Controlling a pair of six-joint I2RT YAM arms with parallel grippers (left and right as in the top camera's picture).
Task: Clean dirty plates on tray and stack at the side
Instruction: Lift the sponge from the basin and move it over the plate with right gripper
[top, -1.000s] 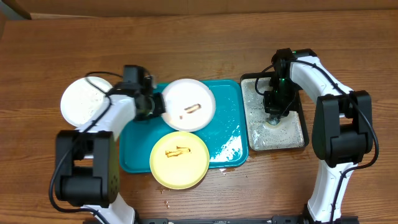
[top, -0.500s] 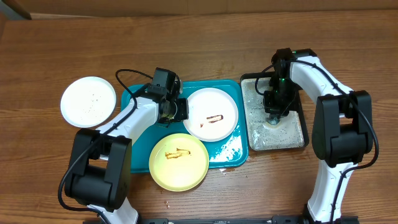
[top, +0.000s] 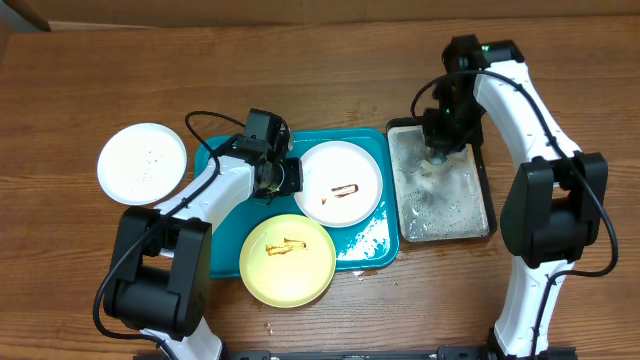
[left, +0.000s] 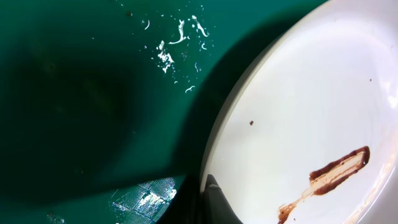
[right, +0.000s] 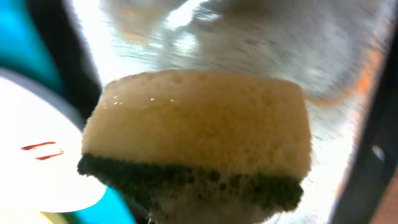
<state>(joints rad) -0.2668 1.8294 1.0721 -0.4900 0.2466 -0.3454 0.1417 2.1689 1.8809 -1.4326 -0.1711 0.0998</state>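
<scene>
One-third done: a clean white plate (top: 142, 164) lies on the worktop (top: 80, 80) beside the teal tray (top: 222, 250), which bears the yellow-green plate (top: 288, 258) and the smeared white plate (top: 340, 182), rim clenched by the left fingers (left: 219, 208); the right fingers (top: 438, 150) grasp a sponge (right: 199, 124) over the black tray (top: 445, 215).

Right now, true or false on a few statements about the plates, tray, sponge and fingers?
1. The white round plate with the brown smear lies on the teal rectangular plastic tray. True.
2. The pale yellow-green round plate is clean. False: it carries a brown smear.
3. The right fingers hold the yellow-and-green foamy sponge. True.
4. All three plates are on the tray. False: one white plate sits on the wooden table beside it.
5. The left fingers are open, clear of any plate. False: they are shut on the smeared plate's rim.
</scene>
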